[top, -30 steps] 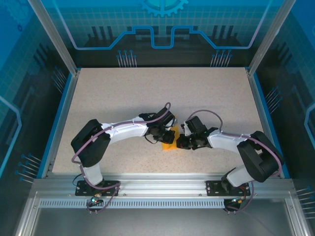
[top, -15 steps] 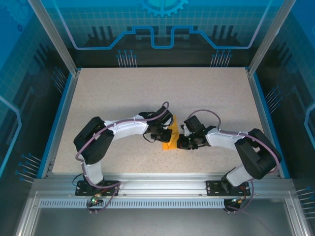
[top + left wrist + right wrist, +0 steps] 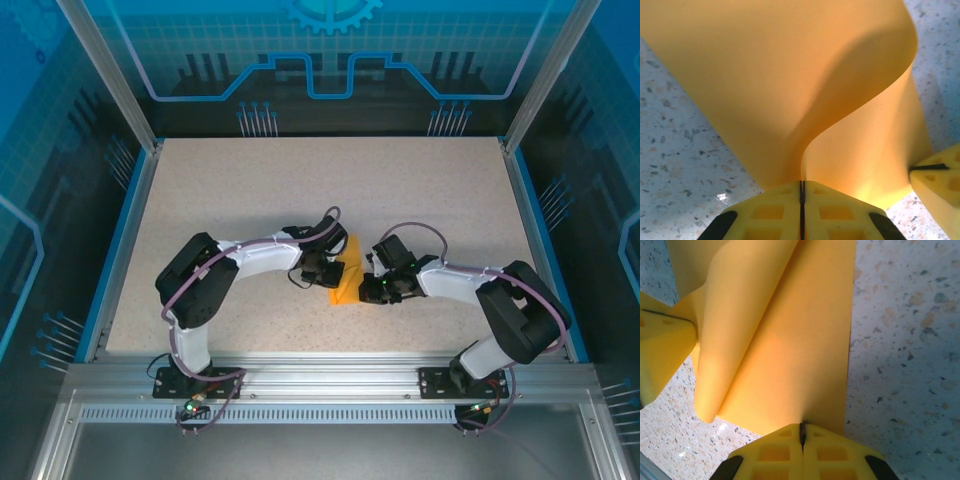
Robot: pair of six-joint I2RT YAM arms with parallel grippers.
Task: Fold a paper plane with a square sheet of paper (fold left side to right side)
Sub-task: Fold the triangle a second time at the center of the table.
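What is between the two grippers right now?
The square sheet of paper, curled over; the left gripper and right gripper each pinch an edge, seen in both wrist views.

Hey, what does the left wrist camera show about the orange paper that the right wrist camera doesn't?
Left wrist view: the square sheet of paper billows up in a tall curved loop above the left gripper, which pinches its edge. Right wrist view: the sheet's lower layer lies flat, with a straight edge on the speckled tabletop. The upper layer is rolled over it, and the right gripper is shut on the near edge. Both: the sheet pinched, with the fold rounded, not yet creased.
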